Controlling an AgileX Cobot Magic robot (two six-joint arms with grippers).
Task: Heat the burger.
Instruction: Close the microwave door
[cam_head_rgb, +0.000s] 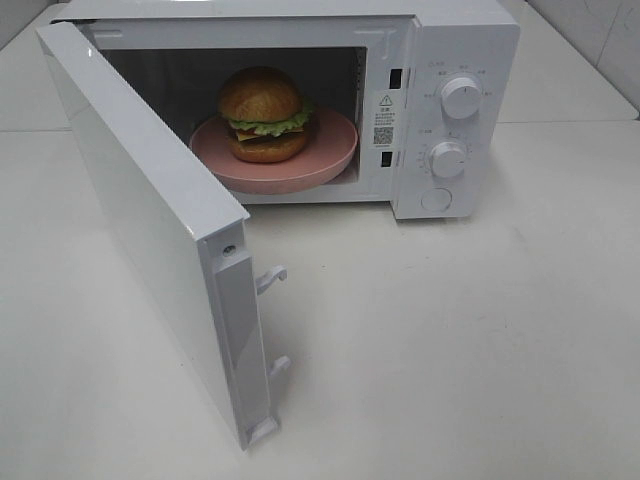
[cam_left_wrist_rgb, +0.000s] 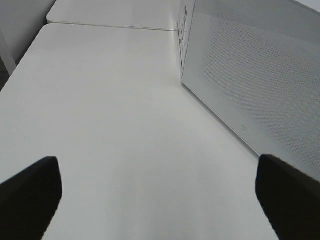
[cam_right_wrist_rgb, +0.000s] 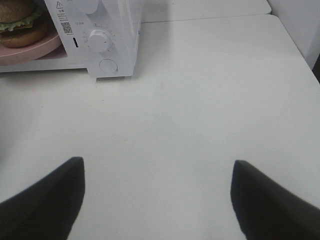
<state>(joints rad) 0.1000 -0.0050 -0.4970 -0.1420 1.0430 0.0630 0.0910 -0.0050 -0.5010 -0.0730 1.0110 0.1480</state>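
Exterior high view: A white microwave (cam_head_rgb: 440, 110) stands on a white table (cam_head_rgb: 450, 350), its door (cam_head_rgb: 140, 220) swung wide open toward the left of the view. The burger (cam_head_rgb: 264, 115) sits upright inside the cavity on a pink plate (cam_head_rgb: 300, 170); the plate's front rim reaches the cavity opening. Two latch hooks (cam_head_rgb: 270, 278) project from the door's free edge. The control panel to the right of the cavity carries an upper dial (cam_head_rgb: 460, 97), a lower dial (cam_head_rgb: 448, 159) and a round button (cam_head_rgb: 436, 199) below them (the dial settings are too small to read).

Left wrist view: The left gripper (cam_left_wrist_rgb: 157, 170) is spread wide, with bare table between its dark fingers (cam_left_wrist_rgb: 30, 195); it holds nothing. The door's dotted panel stands just beside it, apart from the fingers.

Right wrist view: The right gripper (cam_right_wrist_rgb: 157, 170) is likewise parted and empty, with only table surface between its fingers. It sits well apart from the microwave's front. The burger and the plate rim show at the edge of this view, inside the cavity, beside the control panel.
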